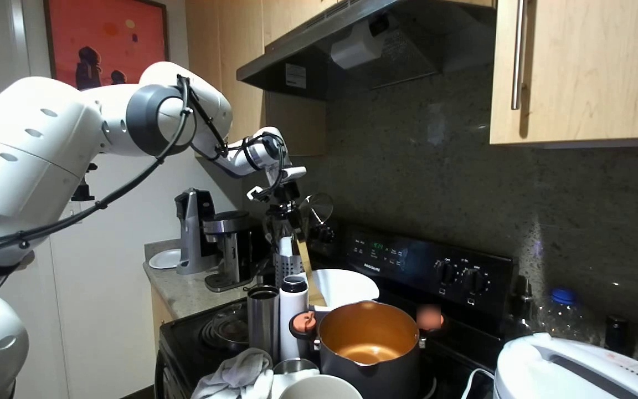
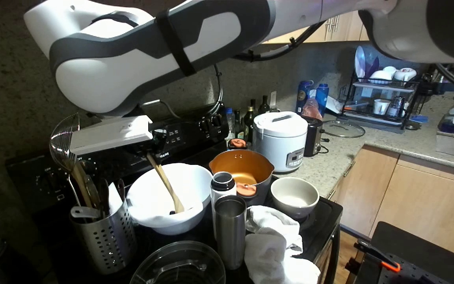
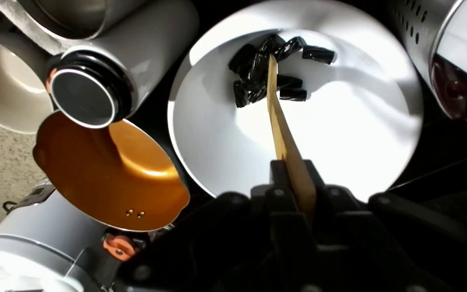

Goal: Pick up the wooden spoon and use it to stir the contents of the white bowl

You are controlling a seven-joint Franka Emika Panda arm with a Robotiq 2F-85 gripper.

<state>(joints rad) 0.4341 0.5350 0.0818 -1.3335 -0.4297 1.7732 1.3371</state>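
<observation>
My gripper [image 3: 294,172] is shut on the handle of the wooden spoon [image 3: 276,117], seen in the wrist view. The spoon slants down into the white bowl [image 3: 205,134], its lower end among several black twisted pieces [image 3: 260,67] at one side of the bowl. In both exterior views the gripper is above the bowl [image 1: 355,285] [image 2: 199,185], and the spoon [image 1: 309,269] [image 2: 166,181] reaches down inside it. The gripper's fingers are dark and partly hidden in the exterior views. Whether the spoon's tip touches the bowl's floor cannot be told.
The orange-lined pot [image 2: 242,163], a white bottle [image 2: 222,189] and a steel tumbler [image 2: 231,232] stand close beside the bowl. A perforated utensil holder [image 2: 106,240] stands on its other side. A glass lid [image 2: 179,264], cloth [image 2: 274,244] and cream bowl [image 2: 294,197] are nearer the front.
</observation>
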